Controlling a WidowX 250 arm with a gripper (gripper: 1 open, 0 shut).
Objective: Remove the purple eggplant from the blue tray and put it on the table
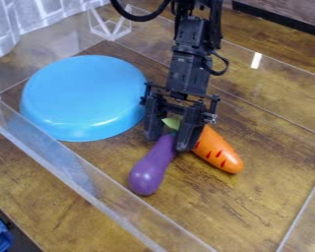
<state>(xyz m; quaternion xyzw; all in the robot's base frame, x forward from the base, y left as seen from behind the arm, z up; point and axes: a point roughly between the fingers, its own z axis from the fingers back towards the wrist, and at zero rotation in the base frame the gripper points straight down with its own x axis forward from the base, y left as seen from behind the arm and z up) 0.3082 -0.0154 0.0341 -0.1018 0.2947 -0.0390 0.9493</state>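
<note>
Near side: clear wall (101,175) is running along the front of the counter (58,202), close to the eggplant's (149,173) rounded end.

Eggplant is lying on the counter, off the tray (84,97), on the tray's near right as pictured. Rounded end is pointing at the camera side, narrow end is running up under the fingers (176,134). So the placing part is looking done; release and retreat are probably what's left.

Carrot (219,150) is lying just beside it, on the side away from the tray, leafy end also reaching in at the fingers.

Fingers are sitting low over the eggplant's narrow end, beyond its fat part. Can't tell if they're spread or pinching; dark linkage is hiding the tips.

Handling, my guess: light, fairly stiff, glossy so slippery, not fragile. Narrow end is likely rolling or squirting out under a pinch; better hold is across the thick middle, square to its length. If lifting, watch for the carrot leaves snagging.

Far side: arm (191,49) is rising away from the eggplant, cable (137,15) is looping beside it.
</note>
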